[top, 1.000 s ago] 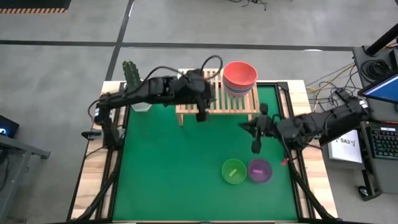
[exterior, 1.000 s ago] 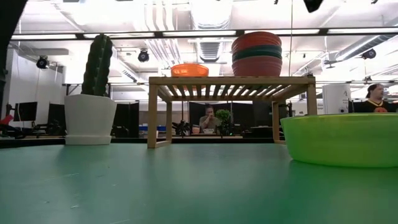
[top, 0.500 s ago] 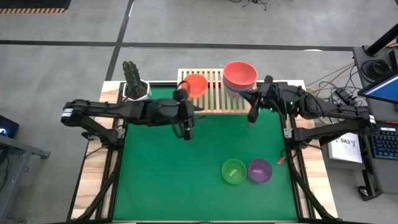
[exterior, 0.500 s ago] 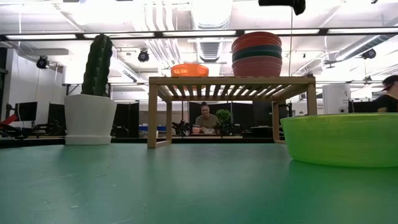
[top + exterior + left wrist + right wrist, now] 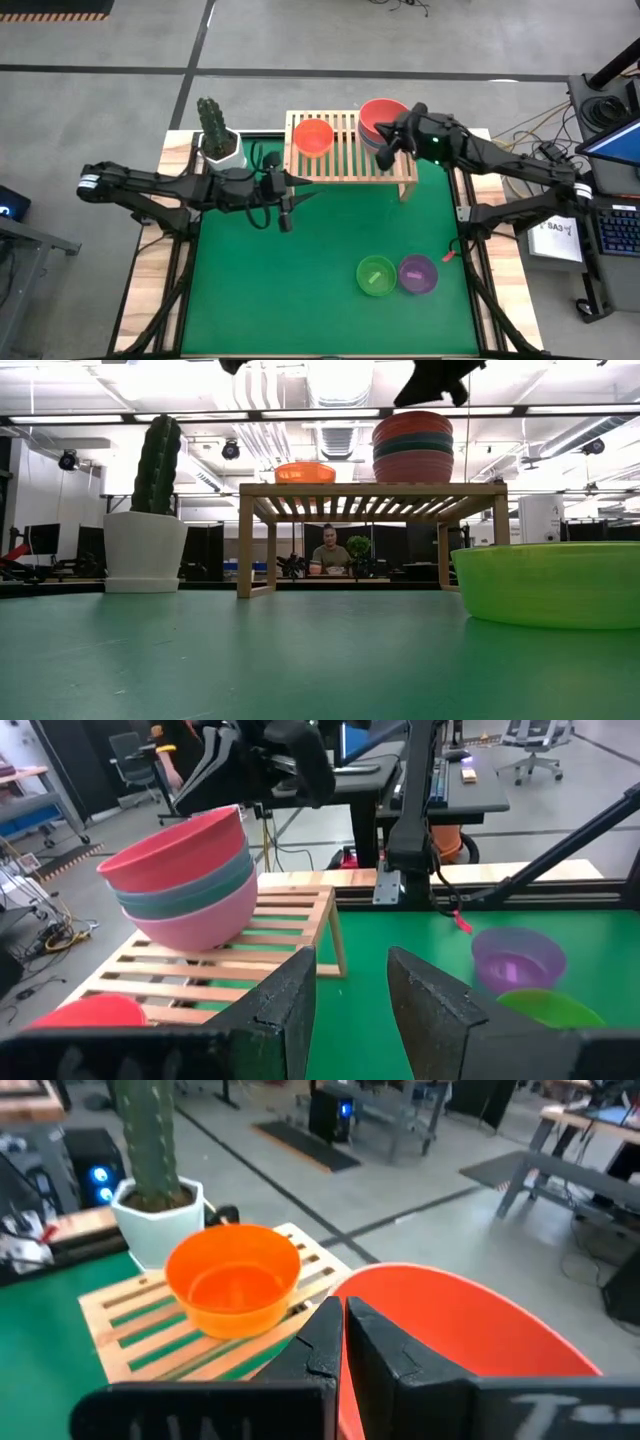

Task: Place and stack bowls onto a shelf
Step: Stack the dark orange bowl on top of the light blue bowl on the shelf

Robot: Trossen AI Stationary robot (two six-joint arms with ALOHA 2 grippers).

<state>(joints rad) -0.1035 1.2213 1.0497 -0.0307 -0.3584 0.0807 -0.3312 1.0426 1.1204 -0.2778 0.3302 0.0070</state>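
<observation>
A light-wood shelf (image 5: 350, 160) is sitting at the back of the green worktop (image 5: 300, 290). It is carrying a stack of larger bowls (image 5: 378, 125) and 1 small orange bowl (image 5: 313, 137). A green bowl (image 5: 376, 275) and a purple bowl (image 5: 418, 274) are waiting near the front, unshelved. The right tool (image 5: 385, 146) is hovering closed and empty over the stack; the left tool (image 5: 286, 222) is hanging open above the worktop.

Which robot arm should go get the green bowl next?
Probably the left. Its gripper is open and empty over the mat, with a free path to the green bowl. The right gripper is up at the stack of bowls on the shelf.
</observation>
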